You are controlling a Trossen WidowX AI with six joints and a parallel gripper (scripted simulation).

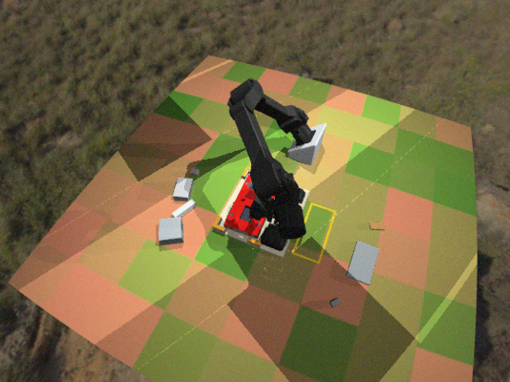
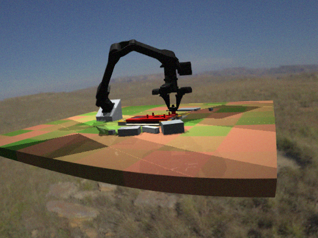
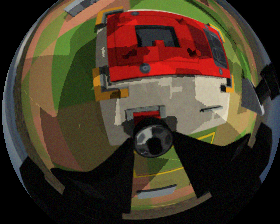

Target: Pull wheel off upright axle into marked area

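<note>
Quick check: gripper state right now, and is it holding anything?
Gripper: closed on the wheel, which sits low by the red board.

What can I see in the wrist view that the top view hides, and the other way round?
Only the wrist view shows the wheel, gripped between the dark fingers. Only the top view shows the whole arm and all the scattered grey blocks; there the arm covers the wheel. Both show the red board and the yellow marked area beside it.
</note>
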